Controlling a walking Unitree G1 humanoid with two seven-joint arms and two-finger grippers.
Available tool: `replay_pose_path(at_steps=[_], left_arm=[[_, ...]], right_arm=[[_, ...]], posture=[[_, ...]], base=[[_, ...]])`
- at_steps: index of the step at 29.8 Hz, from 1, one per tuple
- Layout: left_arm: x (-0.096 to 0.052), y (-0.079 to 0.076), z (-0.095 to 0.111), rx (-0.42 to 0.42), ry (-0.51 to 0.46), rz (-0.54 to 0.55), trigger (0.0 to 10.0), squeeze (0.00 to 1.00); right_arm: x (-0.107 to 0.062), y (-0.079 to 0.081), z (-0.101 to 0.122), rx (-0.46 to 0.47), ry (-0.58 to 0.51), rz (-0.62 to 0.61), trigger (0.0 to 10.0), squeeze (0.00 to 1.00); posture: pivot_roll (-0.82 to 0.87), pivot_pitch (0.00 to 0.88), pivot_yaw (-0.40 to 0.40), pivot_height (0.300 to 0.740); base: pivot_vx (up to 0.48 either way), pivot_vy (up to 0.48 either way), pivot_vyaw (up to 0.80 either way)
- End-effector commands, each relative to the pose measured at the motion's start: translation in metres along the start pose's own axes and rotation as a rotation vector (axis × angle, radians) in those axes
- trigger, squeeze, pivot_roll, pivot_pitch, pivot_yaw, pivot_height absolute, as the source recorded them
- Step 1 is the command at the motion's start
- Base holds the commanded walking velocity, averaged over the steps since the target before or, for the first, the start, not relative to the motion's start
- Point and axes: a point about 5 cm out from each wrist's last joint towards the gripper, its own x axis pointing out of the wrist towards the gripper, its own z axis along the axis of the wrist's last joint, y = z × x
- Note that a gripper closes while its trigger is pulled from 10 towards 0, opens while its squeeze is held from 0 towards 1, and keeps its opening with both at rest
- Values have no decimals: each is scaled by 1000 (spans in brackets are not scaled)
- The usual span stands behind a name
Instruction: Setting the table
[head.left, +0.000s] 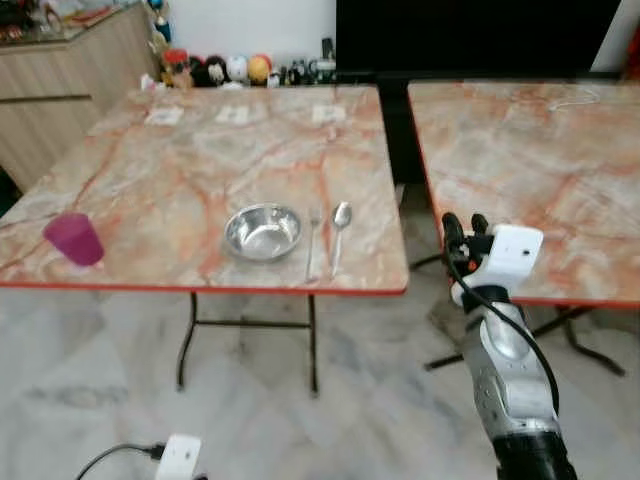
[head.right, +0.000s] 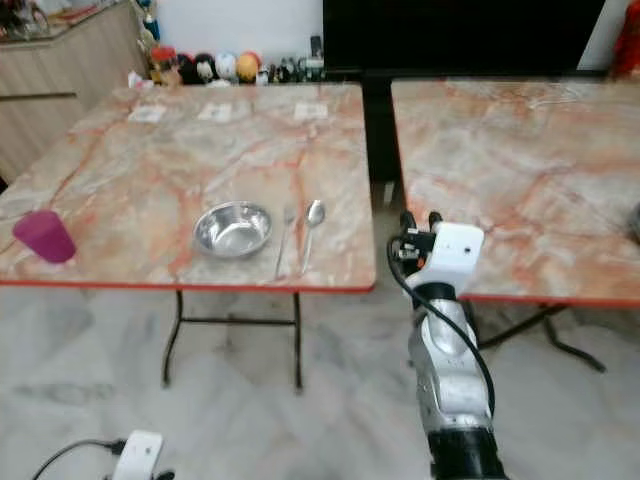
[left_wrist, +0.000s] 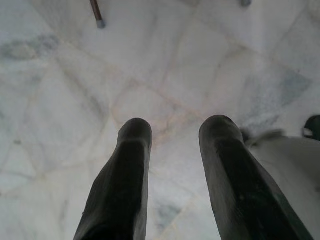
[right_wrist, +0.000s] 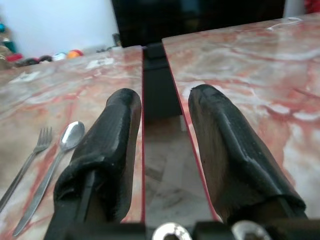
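Left eye view frames showed two marble-patterned tables side by side, a narrow gap between them. On the left table (head.left: 150, 170) a steel bowl (head.left: 263, 232) was seen near the front edge, toward the front right corner. Just beside the bowl, on its right, a fork (head.left: 313, 243) and then a spoon (head.left: 340, 234) were laid parallel, handles pointing to the front edge. A purple cup (head.left: 74, 239) was placed upright at the front left corner, well apart from the bowl. Three small white cards (head.left: 236, 114) were lined along the far edge, and small figurines (head.left: 225, 69) were ranged behind that edge against the wall.

The right gripper (head.left: 463, 226) was held up in the gap between the tables, at the front edge of the right table (head.left: 530, 150); its fingers (right_wrist: 107, 145) were parted and nothing was held between them. The left gripper (left_wrist: 172, 135) was hung low over the pale marble floor (left_wrist: 60, 90), its fingers likewise spread apart and empty.
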Motion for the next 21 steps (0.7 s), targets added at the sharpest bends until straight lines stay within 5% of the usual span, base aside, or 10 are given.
replay_pose_path(at_steps=[1, 9, 21], left_arm=[[0, 5, 2, 1, -2, 14, 10000, 0], [2, 8, 11, -6, -30, 26, 10000, 0], [4, 6, 19, -5, -65, 12, 10000, 0]], right_arm=[[4, 7, 9, 10, -36, 17, 10000, 0], [6, 8, 10, 13, -40, 16, 10000, 0], [10, 10, 11, 27, -44, 14, 10000, 0]], posture=[[-87, 16, 32, 740], [-76, 53, 26, 740], [-70, 77, 30, 740]], base=[[0, 480, 0], [0, 455, 0], [23, 0, 0]])
